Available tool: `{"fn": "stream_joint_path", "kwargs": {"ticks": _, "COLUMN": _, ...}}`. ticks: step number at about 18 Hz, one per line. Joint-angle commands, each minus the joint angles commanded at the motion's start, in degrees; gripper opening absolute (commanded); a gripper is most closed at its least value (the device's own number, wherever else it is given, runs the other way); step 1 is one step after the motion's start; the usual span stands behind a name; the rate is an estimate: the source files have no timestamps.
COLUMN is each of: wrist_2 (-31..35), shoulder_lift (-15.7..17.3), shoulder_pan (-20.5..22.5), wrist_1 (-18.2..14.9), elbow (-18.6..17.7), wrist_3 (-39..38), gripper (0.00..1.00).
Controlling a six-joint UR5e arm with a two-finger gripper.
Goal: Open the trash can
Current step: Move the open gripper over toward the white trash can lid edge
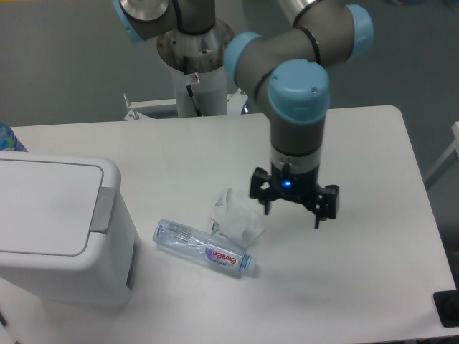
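The trash can (pixel 61 229) sits at the table's (pixel 373 143) left edge, lid shut; the tool (pixel 292 206) hangs released and empty, well apart to the right. Best to cross above the bottle (pixel 204 247) and crumpled wrapper (pixel 237 218), then press the grey button (pixel 104 209) squarely — the can's left side is cut off

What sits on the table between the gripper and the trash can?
In the fixed camera view, a crumpled white wrapper and a clear plastic bottle lying on its side sit between the open gripper and the trash can.
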Motion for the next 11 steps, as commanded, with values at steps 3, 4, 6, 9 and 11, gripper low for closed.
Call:
{"fn": "stream_joint_path", "kwargs": {"ticks": 3, "wrist_2": -3.25, "shoulder_lift": 0.26, "shoulder_pan": -1.58, "wrist_1": -1.31, "elbow": 1.41, "wrist_3": -8.69, "gripper": 1.0}}
{"fn": "stream_joint_path", "kwargs": {"ticks": 4, "wrist_2": -4.3, "shoulder_lift": 0.35, "shoulder_pan": -1.94, "wrist_1": -1.67, "elbow": 2.11, "wrist_3": -10.81, "gripper": 1.0}}
{"fn": "stream_joint_path", "kwargs": {"ticks": 6, "wrist_2": -6.24, "shoulder_lift": 0.44, "shoulder_pan": -3.34, "wrist_1": -2.02, "elbow": 3.43, "wrist_3": -13.19, "gripper": 1.0}}
{"fn": "stream_joint_path", "kwargs": {"ticks": 9, "wrist_2": -9.57, "shoulder_lift": 0.88, "shoulder_pan": -4.75, "wrist_1": -1.94, "elbow": 5.1, "wrist_3": -18.11, "gripper": 1.0}}
{"fn": "stream_joint_path", "kwargs": {"ticks": 11, "wrist_2": -13.26, "shoulder_lift": 1.05, "shoulder_pan": -5.1, "wrist_1": -1.85, "elbow": 6.07, "wrist_3": -21.19, "gripper": 1.0}}
